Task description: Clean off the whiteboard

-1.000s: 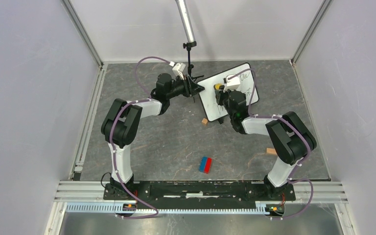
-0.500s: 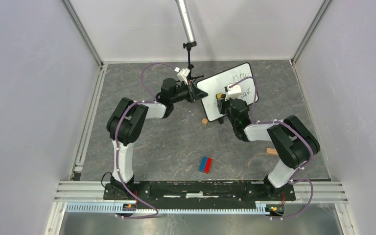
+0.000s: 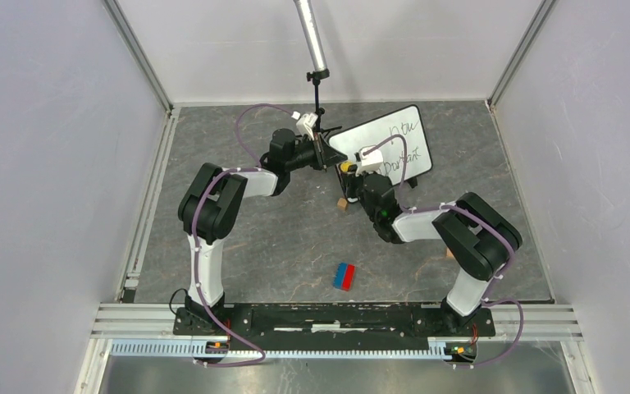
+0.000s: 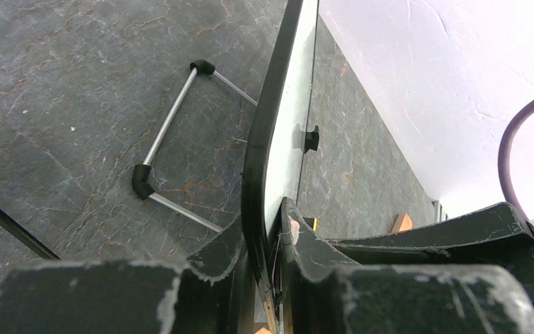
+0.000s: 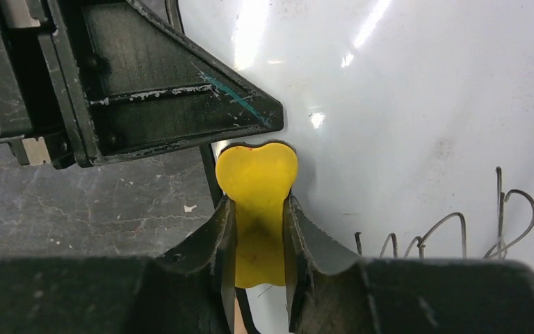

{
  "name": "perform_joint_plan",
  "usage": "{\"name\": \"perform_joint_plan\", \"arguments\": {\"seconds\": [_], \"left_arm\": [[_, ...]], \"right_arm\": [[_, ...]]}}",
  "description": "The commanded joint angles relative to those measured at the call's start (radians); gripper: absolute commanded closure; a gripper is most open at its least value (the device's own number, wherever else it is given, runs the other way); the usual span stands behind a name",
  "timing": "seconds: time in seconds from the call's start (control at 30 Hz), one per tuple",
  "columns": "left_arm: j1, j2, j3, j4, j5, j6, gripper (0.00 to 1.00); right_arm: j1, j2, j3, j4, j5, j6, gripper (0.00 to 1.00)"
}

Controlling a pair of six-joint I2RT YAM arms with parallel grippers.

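The whiteboard (image 3: 373,135) stands tilted at the back of the table, with black handwriting (image 3: 400,148) on its right half. My left gripper (image 3: 326,153) is shut on the board's left edge. In the left wrist view the black frame (image 4: 259,153) runs edge-on between the fingers of that gripper (image 4: 268,226). My right gripper (image 3: 347,167) is shut on a yellow eraser (image 5: 257,174), which presses on the whiteboard (image 5: 403,104) near its left edge, just below the left gripper's finger (image 5: 167,90). Handwriting (image 5: 459,233) lies to the eraser's right.
A small wooden block (image 3: 342,203) lies just below the board's lower left corner. A red-and-blue block (image 3: 344,276) lies nearer the arm bases. The board's wire stand (image 4: 174,139) rests on the table behind it. A camera pole (image 3: 316,49) rises at the back.
My left gripper has come up to the board's left edge and shut on it. My right gripper has slid the eraser left and down across the board, uncovering more handwriting.
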Motion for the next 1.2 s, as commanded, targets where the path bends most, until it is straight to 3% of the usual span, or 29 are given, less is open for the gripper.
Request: {"name": "perform_joint_plan", "arguments": {"seconds": [0.0,0.37,0.5,0.77,1.1,1.17], "left_arm": [[-0.010,0.010,0.036,-0.029,-0.017,0.042,0.98],[-0.010,0.008,0.035,-0.028,-0.002,0.043,0.98],[-0.010,0.012,0.038,-0.029,-0.001,0.038,0.98],[-0.010,0.011,0.038,-0.034,0.004,0.039,0.98],[-0.010,0.008,0.044,-0.052,0.005,0.050,0.98],[-0.010,0.009,0.046,-0.052,0.006,0.049,0.98]], "right_arm": [[-0.037,0.024,-0.036,-0.036,-0.003,0.147,0.92],[-0.198,-0.055,-0.164,-0.093,0.111,0.292,0.92],[-0.159,-0.046,-0.149,-0.046,0.070,0.247,0.91],[0.038,0.017,-0.010,-0.031,0.101,0.077,0.91],[-0.020,-0.034,-0.077,-0.017,0.149,0.090,0.89],[-0.028,-0.037,-0.098,0.017,0.113,0.086,0.81]]}}
